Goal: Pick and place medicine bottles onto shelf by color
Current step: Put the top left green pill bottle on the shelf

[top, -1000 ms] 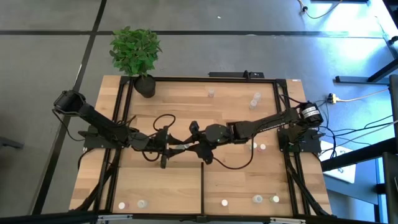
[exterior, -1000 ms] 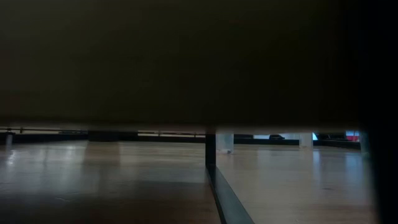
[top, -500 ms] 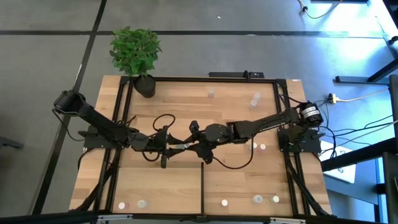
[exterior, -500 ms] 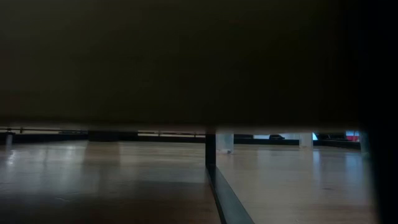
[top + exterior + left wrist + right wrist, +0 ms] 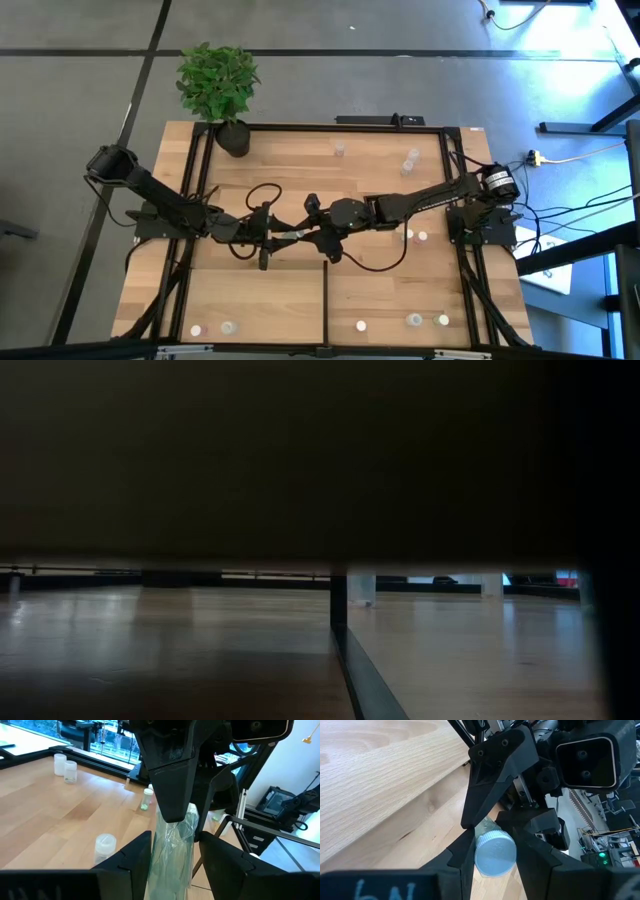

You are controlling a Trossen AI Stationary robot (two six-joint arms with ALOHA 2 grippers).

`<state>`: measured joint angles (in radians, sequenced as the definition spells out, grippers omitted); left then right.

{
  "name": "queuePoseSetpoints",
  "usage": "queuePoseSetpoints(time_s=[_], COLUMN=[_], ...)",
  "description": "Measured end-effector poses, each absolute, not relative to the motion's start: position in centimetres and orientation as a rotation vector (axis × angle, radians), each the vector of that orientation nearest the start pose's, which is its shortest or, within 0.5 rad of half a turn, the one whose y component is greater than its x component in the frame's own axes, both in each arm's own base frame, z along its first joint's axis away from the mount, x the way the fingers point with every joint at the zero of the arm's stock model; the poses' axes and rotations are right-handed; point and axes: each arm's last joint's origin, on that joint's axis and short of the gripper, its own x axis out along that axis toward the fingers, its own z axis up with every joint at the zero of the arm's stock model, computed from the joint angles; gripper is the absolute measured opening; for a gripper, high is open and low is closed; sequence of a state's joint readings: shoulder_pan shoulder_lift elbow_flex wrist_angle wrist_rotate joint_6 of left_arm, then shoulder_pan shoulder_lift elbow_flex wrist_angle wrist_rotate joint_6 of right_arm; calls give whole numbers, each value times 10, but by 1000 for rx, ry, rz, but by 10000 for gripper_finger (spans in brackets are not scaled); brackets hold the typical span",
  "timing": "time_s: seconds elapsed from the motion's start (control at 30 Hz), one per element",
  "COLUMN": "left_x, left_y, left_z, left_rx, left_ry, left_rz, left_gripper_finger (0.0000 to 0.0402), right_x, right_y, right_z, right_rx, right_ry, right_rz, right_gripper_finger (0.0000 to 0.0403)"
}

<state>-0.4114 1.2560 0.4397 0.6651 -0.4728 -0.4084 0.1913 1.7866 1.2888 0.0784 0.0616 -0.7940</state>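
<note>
One clear medicine bottle [image 5: 291, 237] with a white cap hangs above the middle of the light-wood shelf [image 5: 300, 180], held by both grippers at once. My left gripper [image 5: 278, 238] comes at it from the table's left and my right gripper [image 5: 305, 235] from the right; each is shut on it. Other small medicine bottles stand on the shelf: three at the far side [image 5: 340, 150] [image 5: 410, 160], two right of centre [image 5: 420, 237], and several along the near edge [image 5: 228, 327] [image 5: 414, 320]. The low view shows neither gripper. My left gripper pinches the bottle's clear body [image 5: 172, 857] between its two fingers [image 5: 127, 865], coming nearly level from the table's left. The bottle runs along the fingers, pointing away from them, clear of the shelf. My right gripper pinches the bottle's white cap end [image 5: 494, 854] between its two fingers [image 5: 465, 852], slanting down from the table's right. The cap faces back toward the wrist. The bottle's body reaches forward into the left gripper's fingers [image 5: 495, 775], lifted clear.
A black plant pot [image 5: 233, 137] with a green plant stands at the shelf's far left corner. A short black divider bar [image 5: 326, 300] runs from the near edge toward the middle. Loose black cables [image 5: 262, 192] loop over the boards near both grippers.
</note>
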Motion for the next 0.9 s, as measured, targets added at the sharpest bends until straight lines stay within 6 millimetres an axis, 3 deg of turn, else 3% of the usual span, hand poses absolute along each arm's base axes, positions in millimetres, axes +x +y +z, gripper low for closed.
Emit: queuePoseSetpoints(time_s=[0.9], left_x=[228], left_y=[-84], left_z=[203], left_rx=[-331], left_ry=[121], left_rz=[92], left_gripper_finger=[160], right_x=[402], right_y=[76], right_z=[258], right_rx=[-836], right_ry=[339], right_rz=[287], right_gripper_finger=[123])
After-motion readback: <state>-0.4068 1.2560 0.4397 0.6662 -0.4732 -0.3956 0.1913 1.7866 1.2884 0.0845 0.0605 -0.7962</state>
